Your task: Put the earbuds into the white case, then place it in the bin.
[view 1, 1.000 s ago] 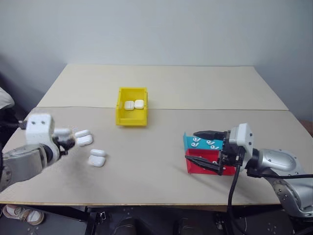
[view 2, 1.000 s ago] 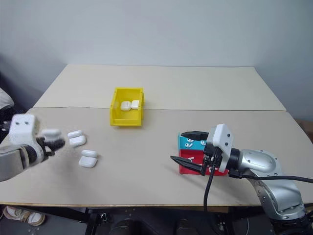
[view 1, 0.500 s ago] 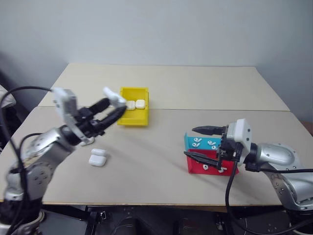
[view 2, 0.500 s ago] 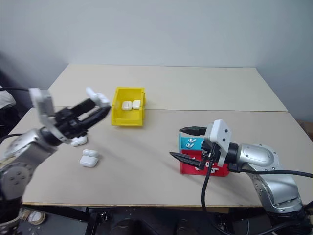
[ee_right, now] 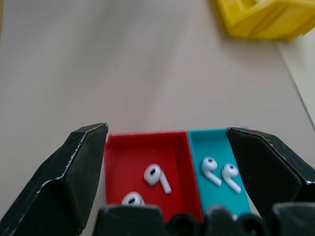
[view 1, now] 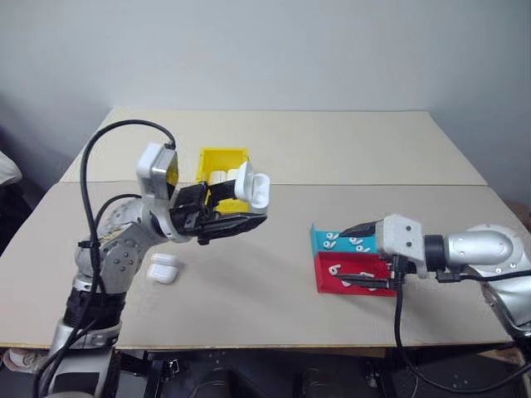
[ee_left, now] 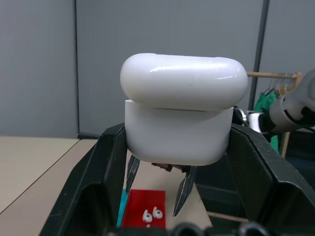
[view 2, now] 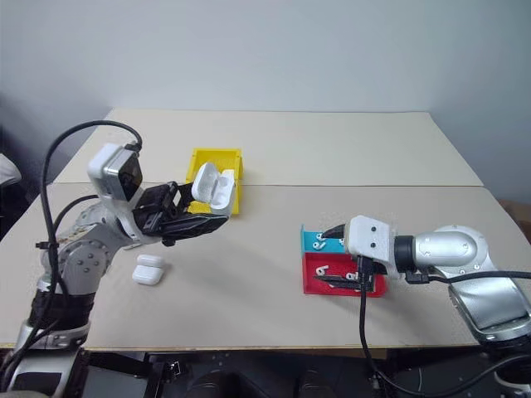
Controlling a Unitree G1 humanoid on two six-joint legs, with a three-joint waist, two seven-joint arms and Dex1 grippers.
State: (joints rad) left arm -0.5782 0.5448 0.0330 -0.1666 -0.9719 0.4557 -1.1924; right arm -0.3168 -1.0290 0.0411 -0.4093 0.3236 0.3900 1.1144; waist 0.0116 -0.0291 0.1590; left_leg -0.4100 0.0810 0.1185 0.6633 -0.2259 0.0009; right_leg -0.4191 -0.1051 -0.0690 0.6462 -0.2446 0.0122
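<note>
My left gripper (view 1: 249, 204) is shut on the white case (view 1: 252, 187), holding it in the air in front of the bin (view 1: 224, 153) with its lid hinged open. The wrist view shows the white case (ee_left: 180, 129) clamped between both black fingers. The bin is yellow and holds two more white cases (view 1: 221, 175). My right gripper (ee_right: 166, 132) stands open just above the earbuds: several earbuds (ee_right: 157, 178) lie in a red tray (ee_right: 142, 147) and several (ee_right: 220, 173) in a cyan tray (ee_right: 216, 142). Nothing is between its fingers.
Two loose white cases (view 1: 164, 268) lie on the beige table (view 1: 274, 274) beside my left arm. The red tray (view 1: 358, 278) and cyan tray (view 1: 328, 240) sit side by side at the right. A seam crosses the table under the bin.
My left arm has swung up and to the right with the white case, from beside the loose cases to in front of the bin. The right gripper shifted slightly over the trays, still open.
</note>
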